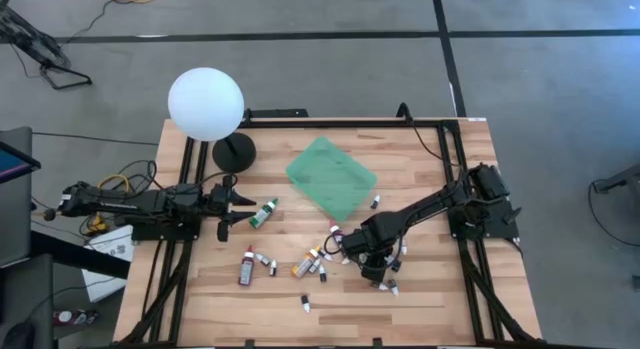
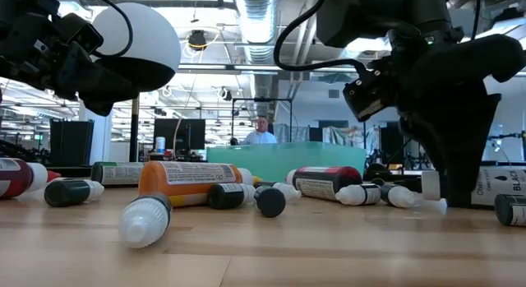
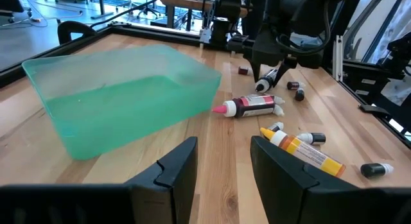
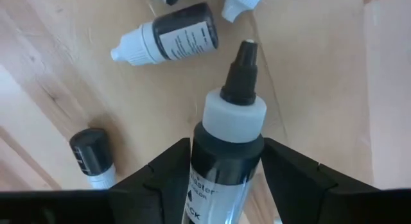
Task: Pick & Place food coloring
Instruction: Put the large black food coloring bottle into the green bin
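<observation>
Several food coloring bottles lie on their sides on the wooden table, near the green tray: a green-capped one, a dark red one, an orange one. My right gripper points down among them and is open. Its fingers stand on either side of a black bottle with a white collar and a black dropper tip. Another white-capped bottle lies just beyond. My left gripper waits at the table's left, level, open, with nothing between its fingers. My right gripper comes from above with one finger at each side of the black bottle's body, just below the white collar. The fingers lie across the bottle. Whether they touch its sides I cannot tell.
A white globe lamp on a black base stands at the far left. The tray sits tilted at the middle far side. A pink-tipped bottle lies beside it. Small bottles lie toward the near edge. A person shows in the room beyond.
</observation>
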Action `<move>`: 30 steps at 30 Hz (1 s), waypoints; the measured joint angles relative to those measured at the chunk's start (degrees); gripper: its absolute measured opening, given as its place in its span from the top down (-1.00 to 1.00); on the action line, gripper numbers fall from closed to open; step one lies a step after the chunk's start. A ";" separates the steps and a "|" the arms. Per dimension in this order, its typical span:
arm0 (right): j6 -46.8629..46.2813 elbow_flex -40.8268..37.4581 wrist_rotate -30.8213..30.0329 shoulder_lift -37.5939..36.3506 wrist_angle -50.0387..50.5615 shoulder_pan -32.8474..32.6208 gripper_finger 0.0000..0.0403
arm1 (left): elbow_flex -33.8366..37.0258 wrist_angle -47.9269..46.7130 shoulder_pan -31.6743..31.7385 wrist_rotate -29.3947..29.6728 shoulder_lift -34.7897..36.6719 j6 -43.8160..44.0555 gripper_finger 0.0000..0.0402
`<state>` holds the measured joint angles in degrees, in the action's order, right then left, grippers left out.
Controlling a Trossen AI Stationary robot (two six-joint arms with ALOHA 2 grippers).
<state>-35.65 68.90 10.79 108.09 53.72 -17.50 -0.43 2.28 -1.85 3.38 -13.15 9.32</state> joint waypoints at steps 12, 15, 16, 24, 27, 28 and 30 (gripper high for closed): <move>-3.58 0.00 -0.06 0.00 -3.04 0.02 0.11 | 0.00 0.00 0.00 -0.02 0.00 0.04 0.31; -3.59 0.00 -0.07 0.00 -3.66 0.02 0.11 | 0.00 0.00 0.00 0.00 0.00 0.28 0.31; -3.74 0.00 -0.07 0.00 -3.58 0.02 0.11 | 0.00 0.00 0.00 0.00 0.00 0.32 0.31; -5.50 0.00 0.00 0.00 -3.44 -0.09 0.08 | 0.01 0.00 0.00 0.00 0.00 0.52 0.31; -7.24 0.00 0.13 0.00 -3.45 -0.09 0.09 | 0.01 0.00 0.00 0.00 0.00 0.52 0.31; -7.74 0.00 0.41 0.00 -3.44 -0.09 0.09 | 0.00 0.00 0.00 0.00 0.00 0.52 0.31; -7.94 0.00 1.30 0.00 -3.44 -0.09 0.09 | 0.00 0.00 0.00 0.00 0.00 0.55 0.31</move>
<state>-43.60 68.90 12.08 108.09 50.28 -17.58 -0.43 2.28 -1.85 3.38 -13.15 9.87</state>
